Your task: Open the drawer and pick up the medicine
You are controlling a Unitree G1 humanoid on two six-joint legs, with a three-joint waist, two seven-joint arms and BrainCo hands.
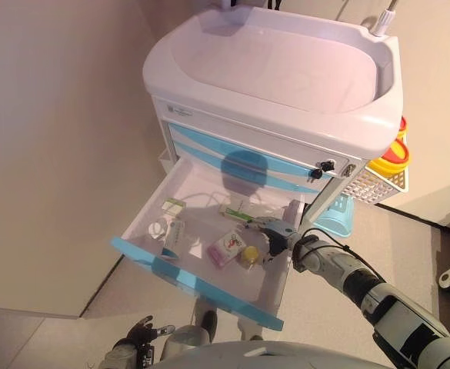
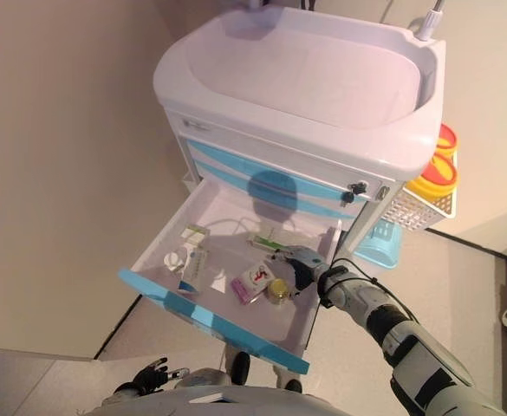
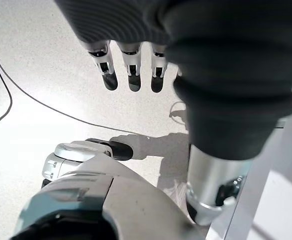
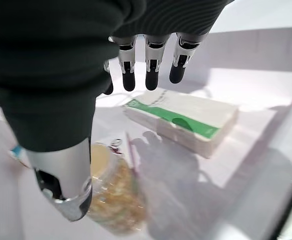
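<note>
My right robot hand (image 1: pixel 275 234) hangs released inside the open drawer (image 1: pixel 198 284), over the yellow medicine bottle (image 4: pixel 111 195) beside the green-and-white box (image 4: pixel 185 122); closing off-centre may tip or roll the bottle away.

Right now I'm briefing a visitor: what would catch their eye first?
The open drawer of the white and blue cart, pulled out with small medicine packs inside. The right hand hangs open in it, over a green and white box and a yellowish bottle. The left hand idles in the air beside my body.
</note>
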